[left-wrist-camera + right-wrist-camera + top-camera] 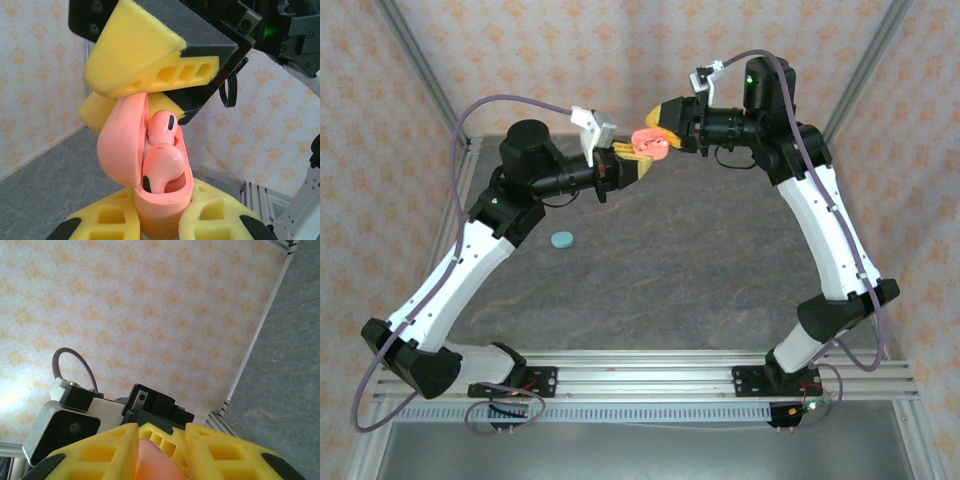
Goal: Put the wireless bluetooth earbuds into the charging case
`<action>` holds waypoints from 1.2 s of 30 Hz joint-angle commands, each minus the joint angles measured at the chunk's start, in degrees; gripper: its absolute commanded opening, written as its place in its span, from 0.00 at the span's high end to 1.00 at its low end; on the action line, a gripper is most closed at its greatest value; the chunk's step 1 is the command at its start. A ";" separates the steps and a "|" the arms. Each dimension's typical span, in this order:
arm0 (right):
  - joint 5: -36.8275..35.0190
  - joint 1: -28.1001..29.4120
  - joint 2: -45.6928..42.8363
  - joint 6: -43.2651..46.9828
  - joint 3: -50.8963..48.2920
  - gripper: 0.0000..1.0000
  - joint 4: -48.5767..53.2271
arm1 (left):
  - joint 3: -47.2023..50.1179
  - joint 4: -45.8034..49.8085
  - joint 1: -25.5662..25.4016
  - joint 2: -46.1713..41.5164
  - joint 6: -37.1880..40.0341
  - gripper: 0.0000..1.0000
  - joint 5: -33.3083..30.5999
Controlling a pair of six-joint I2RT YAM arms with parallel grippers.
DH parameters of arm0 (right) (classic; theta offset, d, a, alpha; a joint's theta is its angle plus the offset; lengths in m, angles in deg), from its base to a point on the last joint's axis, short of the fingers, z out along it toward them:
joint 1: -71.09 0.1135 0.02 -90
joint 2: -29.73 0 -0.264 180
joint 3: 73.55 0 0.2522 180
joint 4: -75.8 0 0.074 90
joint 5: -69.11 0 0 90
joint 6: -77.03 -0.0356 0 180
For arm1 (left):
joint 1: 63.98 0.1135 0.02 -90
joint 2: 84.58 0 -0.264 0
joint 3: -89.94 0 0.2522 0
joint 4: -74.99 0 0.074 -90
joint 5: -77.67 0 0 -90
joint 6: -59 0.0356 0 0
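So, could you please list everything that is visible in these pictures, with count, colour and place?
pink case: one, salmon-pink, lid open, held in the air over the far side of the table.
earbuds: two, salmon-pink, inside the open pink case.
teal case: one, teal, lying on the table, left of centre.
table: one, dark grey, under both arms.
walls: cream with an orange pattern, around the table.
arms: two, white and black, left arm and right arm, bases at the near edge.
left fingers: two, yellow, shut on the base of the pink case.
right fingers: two, yellow, on either side of the lid.
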 commanded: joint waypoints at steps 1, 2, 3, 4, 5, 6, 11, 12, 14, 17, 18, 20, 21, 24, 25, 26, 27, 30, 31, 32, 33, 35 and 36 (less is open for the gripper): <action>2.48 1.13 -2.84 7.03 1.99 0.71 6.93 | -0.86 -1.07 -0.26 1.32 -0.40 1.00 -0.79; 2.02 1.11 -2.79 8.59 2.46 0.71 8.59 | -0.90 -0.94 -0.21 1.36 -0.42 1.00 -0.83; 1.54 1.09 -2.90 9.90 2.88 0.70 10.09 | -0.89 -0.85 -0.22 1.42 -0.39 1.00 -0.88; 0.87 1.04 -3.03 11.01 3.28 0.70 11.31 | -0.97 -0.59 -0.20 1.46 -0.45 1.00 -0.92; 0.39 1.06 -3.20 11.81 3.54 0.70 12.04 | -0.95 -0.39 -0.20 1.45 -0.37 1.00 -0.92; -0.05 1.07 -3.44 12.69 3.64 0.70 12.69 | -0.95 -0.27 -0.21 1.55 -0.41 1.00 -0.92; -3.63 1.10 -4.96 17.39 3.72 0.68 17.27 | -1.03 0.20 -0.18 1.83 -0.77 1.00 -1.01; -4.79 1.09 -5.34 19.10 3.70 0.68 19.03 | -1.03 0.17 -0.14 1.85 -0.85 1.00 -1.05; -6.53 1.07 -5.90 21.39 3.74 0.67 21.69 | -1.03 0.10 -0.04 1.96 -1.13 1.00 -1.06; -8.51 1.13 -6.30 23.69 3.86 0.66 24.43 | -1.21 0.14 0.11 2.31 -1.54 1.00 -0.87; -9.08 1.12 -6.46 24.29 3.82 0.66 25.10 | -1.28 0.07 0.12 2.42 -1.71 1.00 -0.75; -10.01 1.10 -6.59 25.19 3.71 0.64 26.24 | -1.58 0.12 0.18 2.71 -1.81 1.00 -0.50; -10.54 1.11 -6.68 25.63 3.75 0.64 26.71 | -1.73 0.11 0.17 2.83 -1.84 1.00 -0.42; -12.26 1.08 -6.66 26.11 3.51 0.63 27.48 | -2.16 0.16 0.22 3.24 -1.81 1.00 -0.04; -12.56 1.16 -6.66 26.14 3.26 0.63 27.47 | -2.30 0.12 0.17 3.41 -1.77 1.00 0.12; -12.67 1.13 -6.60 26.18 2.89 0.62 27.34 | -2.43 0.03 0.15 3.47 -1.90 1.00 0.32; -12.66 1.19 -6.57 26.10 2.59 0.62 27.14 | -2.52 -0.30 0.15 3.63 -2.23 1.00 0.61; -12.90 1.27 -6.53 26.14 1.65 0.62 26.69 | -2.79 -1.22 0.21 4.02 -3.42 1.00 1.44; -13.09 1.31 -6.51 26.26 1.33 0.61 26.68 | -2.92 -1.55 0.17 4.16 -3.79 1.00 1.74; -13.40 1.36 -6.56 26.53 1.13 0.58 26.68 | -3.09 -1.66 0.16 4.32 -4.11 1.00 1.95; -13.73 1.44 -6.47 26.75 0.98 0.57 26.77 | -3.24 -1.68 0.15 4.56 -4.28 1.00 2.09; -14.42 1.42 -6.32 26.94 1.24 0.54 26.77 | -3.41 -1.27 0.17 4.72 -4.03 1.00 2.07; -15.14 1.35 -6.25 26.93 1.72 0.51 26.68 | -3.42 -0.79 0.22 4.76 -3.68 1.00 1.98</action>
